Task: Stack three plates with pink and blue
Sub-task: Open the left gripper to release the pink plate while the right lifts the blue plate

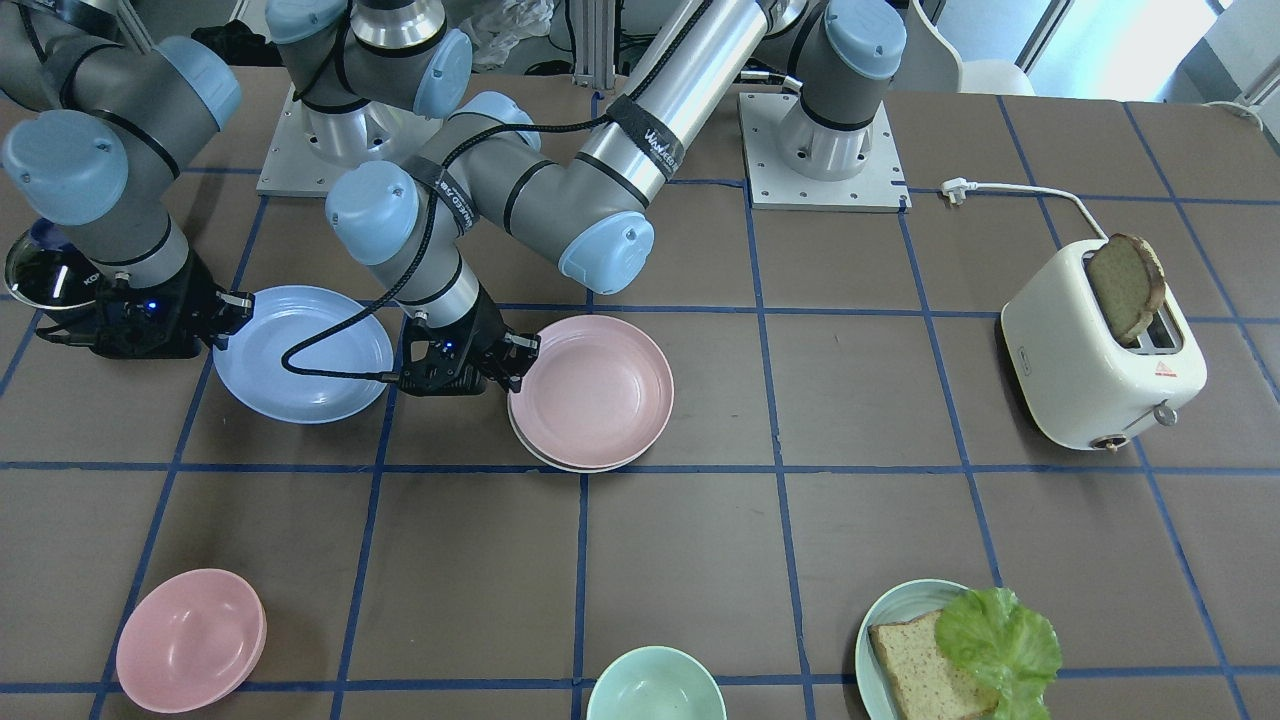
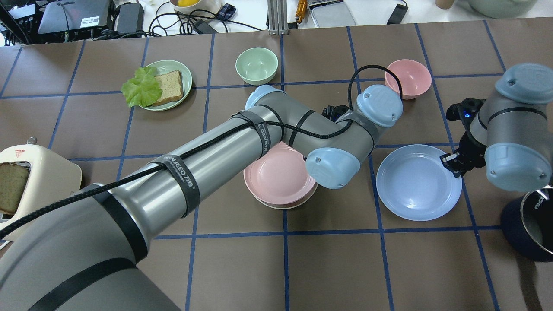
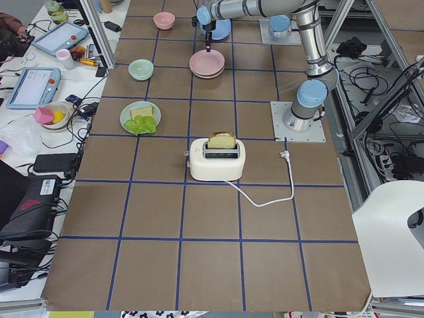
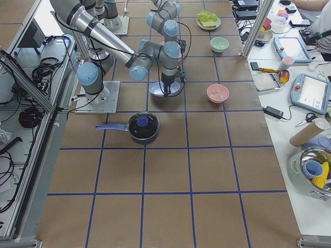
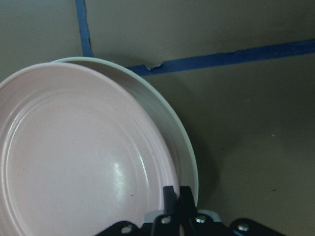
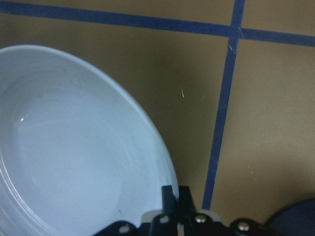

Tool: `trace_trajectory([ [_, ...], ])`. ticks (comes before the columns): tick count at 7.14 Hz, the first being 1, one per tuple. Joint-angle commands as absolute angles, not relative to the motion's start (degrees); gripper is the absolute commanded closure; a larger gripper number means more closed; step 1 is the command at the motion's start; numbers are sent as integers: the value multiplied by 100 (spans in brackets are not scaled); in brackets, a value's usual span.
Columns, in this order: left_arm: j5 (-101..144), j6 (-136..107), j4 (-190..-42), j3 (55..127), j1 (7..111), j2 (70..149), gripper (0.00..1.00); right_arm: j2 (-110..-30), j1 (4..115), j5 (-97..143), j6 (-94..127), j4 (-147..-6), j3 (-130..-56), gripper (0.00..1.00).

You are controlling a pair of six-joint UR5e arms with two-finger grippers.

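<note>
Front view: the pink plate (image 1: 595, 390) sits on the white plate (image 1: 560, 462), and the blue plate (image 1: 300, 355) lies apart beside them. The left gripper (image 1: 520, 362) pinches the pink rim and the right gripper (image 1: 232, 318) grips the blue rim. Overhead: the left arm hides its gripper. Left wrist: fingers (image 5: 170, 195) clamp the pink rim, white showing beneath. Right wrist: fingers (image 6: 169, 193) clamp the blue edge. Pink looks placed; next, left should release and back off, then right should lift blue and centre it on top
</note>
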State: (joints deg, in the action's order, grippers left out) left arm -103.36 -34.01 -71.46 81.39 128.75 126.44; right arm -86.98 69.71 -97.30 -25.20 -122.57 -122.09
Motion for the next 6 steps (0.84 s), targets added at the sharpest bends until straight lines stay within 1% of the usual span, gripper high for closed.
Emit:
trace_trajectory([
  [1, -10362, -3401, -7146, 8086, 12867, 12718, 100, -8491, 6979, -9738, -2514, -11806, -11832, 100],
  [3, -10371, -3393, -7146, 8077, 12850, 12709, 100, -8508, 6987, -9729, -2522, -11786, -11778, 100],
  [4, -10362, -3393, -7146, 8077, 12850, 12700, 27, -8499, 7013, -9747, -2522, -11682, -11673, 100],
  [5, -10371, -3393, -7154, 8086, 12850, 12657, 0, -8429, 7014, -9782, -2522, -11463, -11524, 100],
  [6, -10388, -3314, -7198, 8095, 12850, 12526, 0, -8385, 7022, -9765, -2522, -11357, -11462, 100],
])
